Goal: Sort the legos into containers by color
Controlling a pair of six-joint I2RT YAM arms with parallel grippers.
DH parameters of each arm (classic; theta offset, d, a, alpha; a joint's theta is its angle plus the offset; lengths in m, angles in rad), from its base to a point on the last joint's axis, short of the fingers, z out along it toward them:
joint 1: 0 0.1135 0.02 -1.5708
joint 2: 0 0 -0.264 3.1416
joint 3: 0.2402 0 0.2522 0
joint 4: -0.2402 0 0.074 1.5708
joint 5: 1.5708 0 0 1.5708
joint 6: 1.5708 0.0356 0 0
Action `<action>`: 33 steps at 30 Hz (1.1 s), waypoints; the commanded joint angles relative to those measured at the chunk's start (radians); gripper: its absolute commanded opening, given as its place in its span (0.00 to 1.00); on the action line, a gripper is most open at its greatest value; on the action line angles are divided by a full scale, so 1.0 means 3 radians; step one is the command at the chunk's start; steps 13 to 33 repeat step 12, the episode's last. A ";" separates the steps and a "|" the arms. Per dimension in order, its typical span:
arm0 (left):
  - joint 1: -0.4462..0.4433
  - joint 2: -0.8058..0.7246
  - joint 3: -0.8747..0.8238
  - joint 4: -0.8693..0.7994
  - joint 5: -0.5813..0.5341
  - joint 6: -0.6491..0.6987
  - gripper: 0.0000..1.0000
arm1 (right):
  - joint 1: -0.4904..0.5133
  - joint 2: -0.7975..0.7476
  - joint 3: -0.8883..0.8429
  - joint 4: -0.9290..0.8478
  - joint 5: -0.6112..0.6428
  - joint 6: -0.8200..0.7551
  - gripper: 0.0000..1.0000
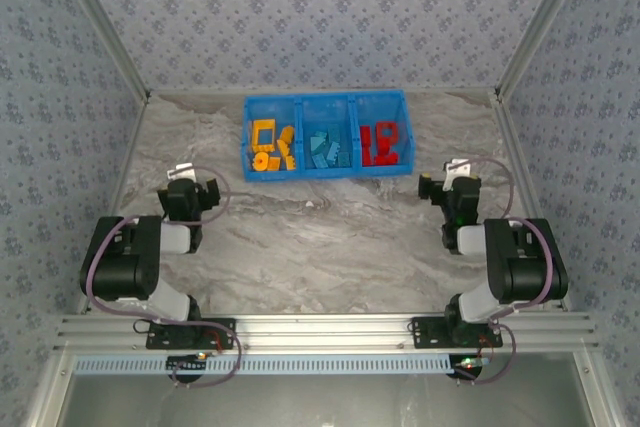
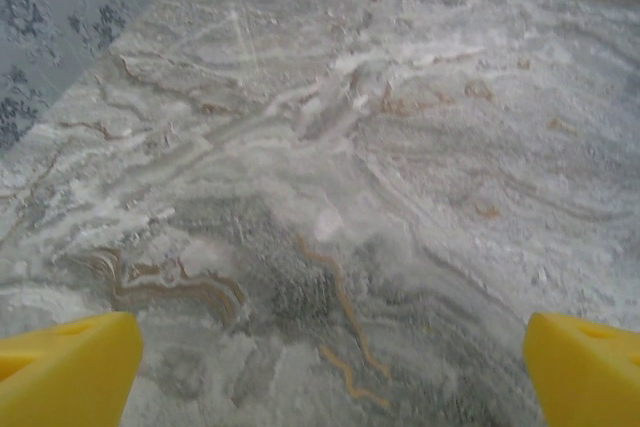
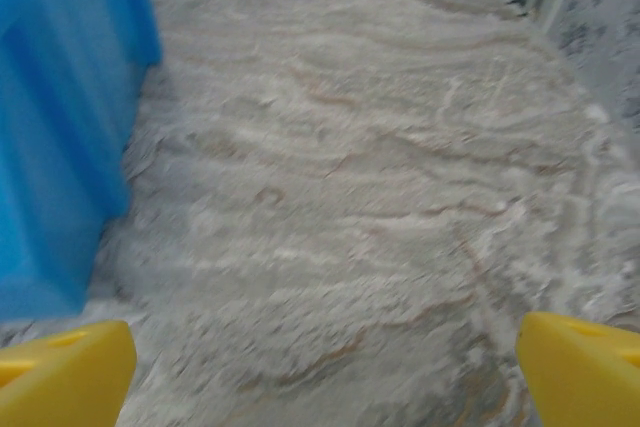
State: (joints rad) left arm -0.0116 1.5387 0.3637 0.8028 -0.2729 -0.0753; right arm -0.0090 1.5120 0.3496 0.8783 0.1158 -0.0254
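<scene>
The blue bin (image 1: 327,100) stands at the back middle of the table, split into three compartments. Yellow-orange legos (image 1: 270,144) lie in its left compartment, blue legos (image 1: 327,148) in the middle one, and red legos (image 1: 381,142) in the right one. My left gripper (image 1: 195,181) hovers near the table's left side, in front of the bin and apart from it. It is open, with bare marble between its yellow fingertips (image 2: 62,372). My right gripper (image 1: 446,181) is near the right side, also open and empty, its fingertips (image 3: 585,367) wide apart. The bin's outer wall (image 3: 60,127) shows at its left.
The marble table (image 1: 330,237) is enclosed by patterned walls (image 1: 60,127) on the left, back and right. An aluminium rail (image 1: 330,329) carrying both arm bases runs along the near edge.
</scene>
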 commanded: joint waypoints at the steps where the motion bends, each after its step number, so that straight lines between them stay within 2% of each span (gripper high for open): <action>1: 0.0018 -0.0036 0.0078 0.0162 0.0081 -0.0007 0.98 | -0.0015 0.0028 0.0077 -0.0114 0.0110 0.0085 1.00; 33: 0.0018 -0.0028 0.0074 0.0182 0.0080 -0.0006 0.98 | -0.0011 0.0031 0.0073 -0.0117 0.0119 0.0085 1.00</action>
